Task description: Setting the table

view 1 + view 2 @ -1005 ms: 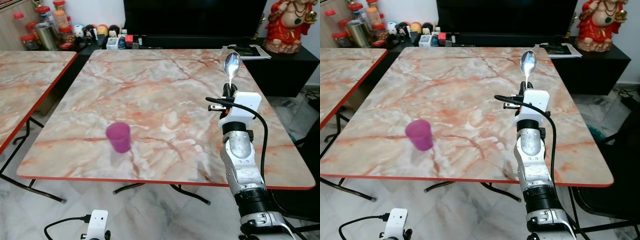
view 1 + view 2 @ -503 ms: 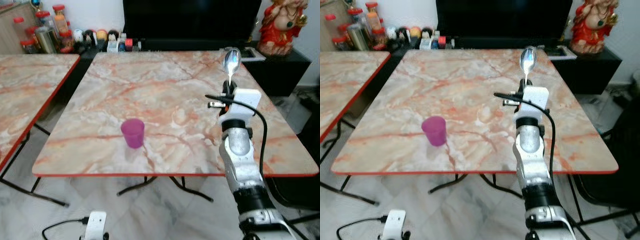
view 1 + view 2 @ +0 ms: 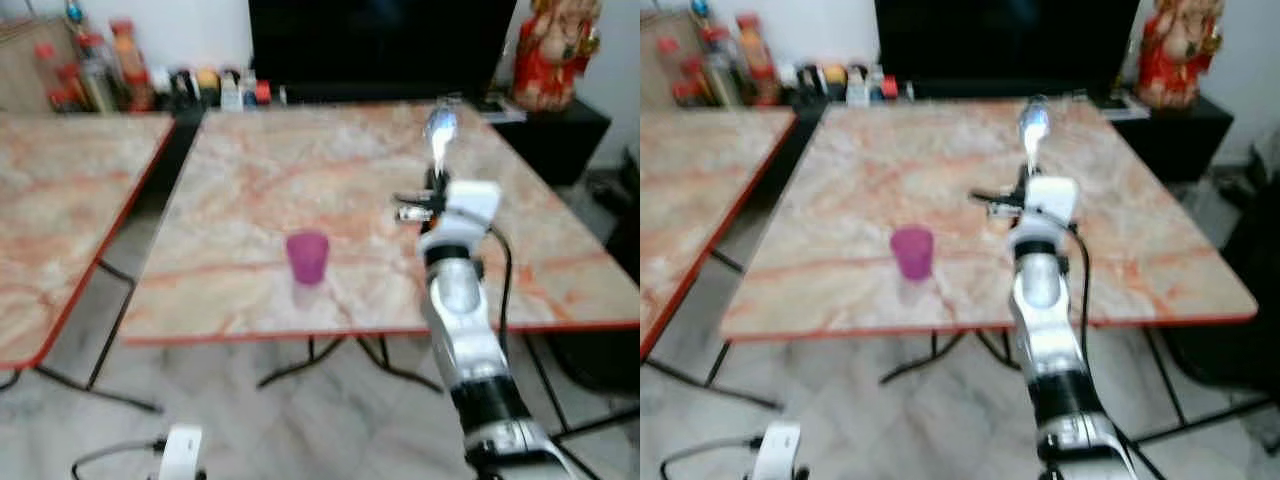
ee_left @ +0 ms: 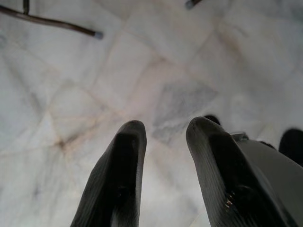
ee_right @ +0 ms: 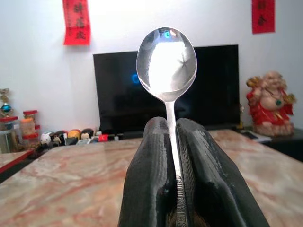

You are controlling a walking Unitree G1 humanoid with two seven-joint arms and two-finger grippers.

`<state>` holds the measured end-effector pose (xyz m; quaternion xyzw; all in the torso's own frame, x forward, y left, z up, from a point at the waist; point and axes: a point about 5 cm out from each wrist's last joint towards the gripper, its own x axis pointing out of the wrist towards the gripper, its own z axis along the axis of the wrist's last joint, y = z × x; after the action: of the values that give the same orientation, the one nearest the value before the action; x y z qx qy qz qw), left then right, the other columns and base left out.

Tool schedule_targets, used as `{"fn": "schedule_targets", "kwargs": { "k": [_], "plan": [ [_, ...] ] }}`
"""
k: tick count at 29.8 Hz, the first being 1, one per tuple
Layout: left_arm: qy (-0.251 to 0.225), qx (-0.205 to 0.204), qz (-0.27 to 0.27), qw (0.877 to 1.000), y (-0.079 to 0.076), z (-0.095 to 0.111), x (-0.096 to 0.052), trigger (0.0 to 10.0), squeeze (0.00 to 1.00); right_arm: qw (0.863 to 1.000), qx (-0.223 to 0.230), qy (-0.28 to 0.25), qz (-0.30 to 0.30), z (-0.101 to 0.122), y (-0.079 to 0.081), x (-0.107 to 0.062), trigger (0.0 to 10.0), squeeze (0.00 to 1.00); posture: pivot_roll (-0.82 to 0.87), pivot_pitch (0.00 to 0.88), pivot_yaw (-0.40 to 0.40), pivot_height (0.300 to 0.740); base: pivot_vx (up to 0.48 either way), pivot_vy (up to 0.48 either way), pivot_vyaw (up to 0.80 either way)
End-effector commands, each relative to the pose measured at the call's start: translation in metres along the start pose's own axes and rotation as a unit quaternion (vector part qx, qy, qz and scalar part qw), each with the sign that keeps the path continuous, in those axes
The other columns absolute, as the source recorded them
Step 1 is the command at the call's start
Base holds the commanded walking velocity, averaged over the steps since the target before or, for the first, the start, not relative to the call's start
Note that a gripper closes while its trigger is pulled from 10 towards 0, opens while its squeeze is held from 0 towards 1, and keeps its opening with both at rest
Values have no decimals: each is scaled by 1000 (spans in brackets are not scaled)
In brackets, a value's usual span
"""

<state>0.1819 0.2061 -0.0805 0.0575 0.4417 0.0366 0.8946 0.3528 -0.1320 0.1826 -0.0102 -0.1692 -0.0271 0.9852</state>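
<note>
Backing off, the camera now shows more floor (image 3: 330, 420) before the table's near edge (image 3: 380, 333). Right gripper (image 5: 173, 137) clamps an upright spoon (image 5: 166, 64); left gripper (image 4: 163, 137) hangs parted, purple cup (image 3: 307, 257) left.

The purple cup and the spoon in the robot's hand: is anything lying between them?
Nothing: in the left eye view, only bare marble tabletop separates the purple cup from the spoon.
</note>
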Motion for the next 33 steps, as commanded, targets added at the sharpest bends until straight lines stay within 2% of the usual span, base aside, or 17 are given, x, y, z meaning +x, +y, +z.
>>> {"fn": "schedule_targets", "kwargs": {
  "k": [1,33],
  "plan": [
    [4,0,-9,1000,-6,-1,0,10000,0,1000,-1,-6,-14,2,-8,1,10000,0,-18,24,18,740,0,364,0],
    [10,2,-3,1000,-3,-4,0,10000,0,1000,9,7,-14,-2,-3,-1,10000,0,-18,53,31,740,0,466,0]
  ]
}}
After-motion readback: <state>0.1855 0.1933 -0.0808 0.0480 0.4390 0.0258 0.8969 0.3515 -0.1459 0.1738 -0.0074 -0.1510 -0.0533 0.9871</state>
